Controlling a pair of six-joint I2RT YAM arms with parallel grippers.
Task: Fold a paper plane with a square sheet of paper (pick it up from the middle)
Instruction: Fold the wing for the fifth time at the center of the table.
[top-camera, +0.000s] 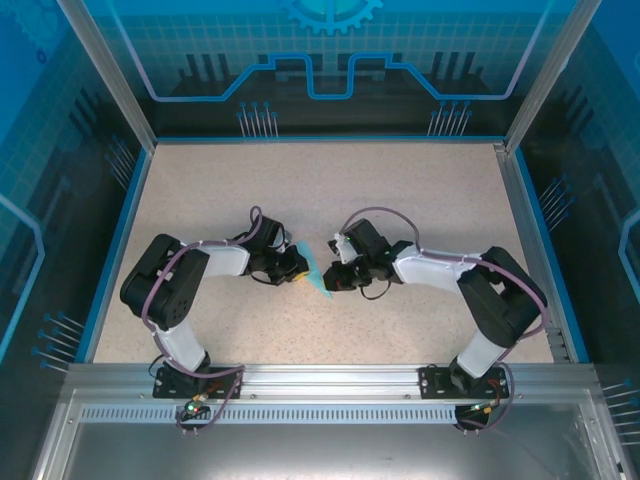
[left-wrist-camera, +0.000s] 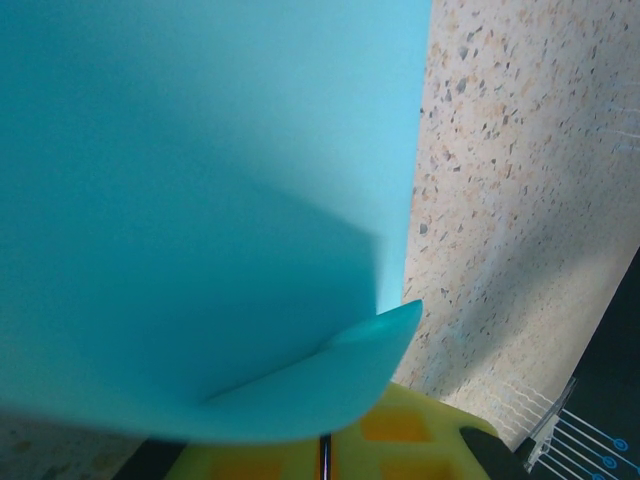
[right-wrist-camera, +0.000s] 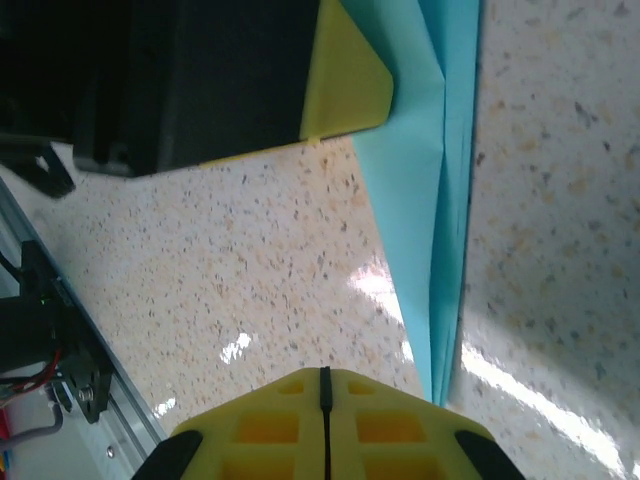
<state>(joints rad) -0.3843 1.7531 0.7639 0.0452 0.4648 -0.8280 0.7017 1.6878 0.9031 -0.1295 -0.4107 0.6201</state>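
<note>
Mid-fold at the counter's (top-camera: 400, 200) centre: left tool (top-camera: 297, 268) pinched shut on the partly folded cyan paper (top-camera: 314, 272), right tool (right-wrist-camera: 323, 385) closed and empty just beside its layered edge, so next, I reckon, press that crease down squarely.

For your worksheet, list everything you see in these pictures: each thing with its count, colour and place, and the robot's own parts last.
paper sheet: one, light cyan-blue, folded in layers, mid-table between the two grippers
table: one, speckled beige, blue-edged, under the arms
enclosure panels: several, blue-tinted, around the table
rail: one, silver, along the near edge, carrying both arm bases
left arm: one, black and white, left side, reaching inward
right arm: one, black and white, right side, reaching inward
left gripper: one, yellow fingers, shut, apparently on the paper
right gripper: one, yellow fingers, shut, beside the paper's near tip
</note>
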